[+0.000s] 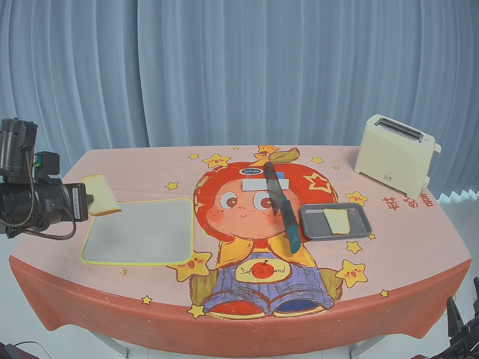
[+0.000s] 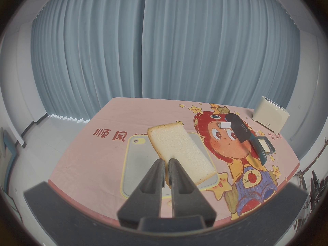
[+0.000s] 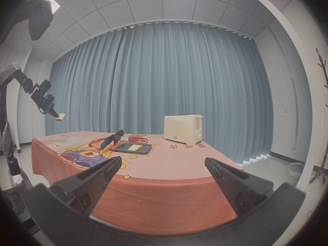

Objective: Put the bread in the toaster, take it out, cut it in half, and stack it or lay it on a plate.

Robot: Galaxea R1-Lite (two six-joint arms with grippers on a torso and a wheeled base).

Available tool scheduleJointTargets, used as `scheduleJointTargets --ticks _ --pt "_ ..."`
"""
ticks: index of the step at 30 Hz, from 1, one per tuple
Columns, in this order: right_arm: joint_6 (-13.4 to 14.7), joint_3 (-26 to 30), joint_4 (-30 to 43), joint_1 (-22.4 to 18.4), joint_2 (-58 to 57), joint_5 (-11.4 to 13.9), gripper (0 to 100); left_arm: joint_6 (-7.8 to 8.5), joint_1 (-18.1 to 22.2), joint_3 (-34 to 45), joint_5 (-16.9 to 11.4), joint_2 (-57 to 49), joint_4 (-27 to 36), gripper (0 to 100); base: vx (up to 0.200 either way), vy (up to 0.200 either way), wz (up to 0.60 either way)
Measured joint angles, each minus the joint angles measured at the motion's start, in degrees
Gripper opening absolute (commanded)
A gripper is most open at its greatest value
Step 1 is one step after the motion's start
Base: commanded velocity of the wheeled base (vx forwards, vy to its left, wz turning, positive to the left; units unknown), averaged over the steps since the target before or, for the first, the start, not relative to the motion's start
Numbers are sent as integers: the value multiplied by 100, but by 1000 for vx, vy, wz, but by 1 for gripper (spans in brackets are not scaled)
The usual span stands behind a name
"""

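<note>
My right hand [image 3: 162,160] wide, empty, nearer than the board [image 1: 139,233]. My left hand [image 2: 166,164] clamped on the bread [image 2: 181,151] by one edge, above board's far-left corner. Thin grip: slice may sag or drop before the grey tray, far right of board.

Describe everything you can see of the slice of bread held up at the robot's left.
The slice of bread is pale cream with a thin tan crust, longer than it is wide. It looks soft and cut in half. The left tool is shut on one edge of it and holds it in the air, tilted, by the left end of the grey cutting board. Nothing else touches it.
</note>
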Motion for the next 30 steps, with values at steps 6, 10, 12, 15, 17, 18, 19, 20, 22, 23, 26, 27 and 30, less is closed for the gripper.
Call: scheduleJointTargets --ticks 6,10,12,15,17,18,19,20,22,23,26,27,30 --pt "0 0 -1 2 0 2 100 11 7 0 9 0 0 0 0 -200 0" --pt "5 0 -1 2 0 2 100 11 11 0 9 -2 0 0 0 -200 0" --pt "0 0 -1 2 0 2 100 11 7 0 9 -5 9 0 0 -200 0" --pt "2 0 -1 2 0 0 100 17 0 0 9 -9 11 0 0 -200 0" --pt "2 0 -1 -4 0 2 100 20 0 2 9 -9 16 0 0 -200 0" --pt "2 0 0 0 0 0 100 20 0 5 11 -11 16 0 0 -200 0" --pt "0 0 -1 5 0 0 100 22 0 6 11 -11 16 0 0 -200 0" --pt "0 0 -1 2 0 2 100 22 0 6 9 -11 16 0 0 -200 0" --pt "-2 0 0 0 0 2 100 20 0 6 11 -11 18 0 0 -200 0" --pt "0 0 0 2 0 2 100 22 0 6 11 -11 16 0 0 -200 0" --pt "2 0 0 2 0 0 100 26 0 9 11 -11 18 0 0 -200 0" --pt "0 0 -1 2 0 0 100 28 0 11 11 -11 18 0 0 -200 0" --pt "0 0 0 2 0 0 100 34 0 30 15 -11 7 0 0 0 0"
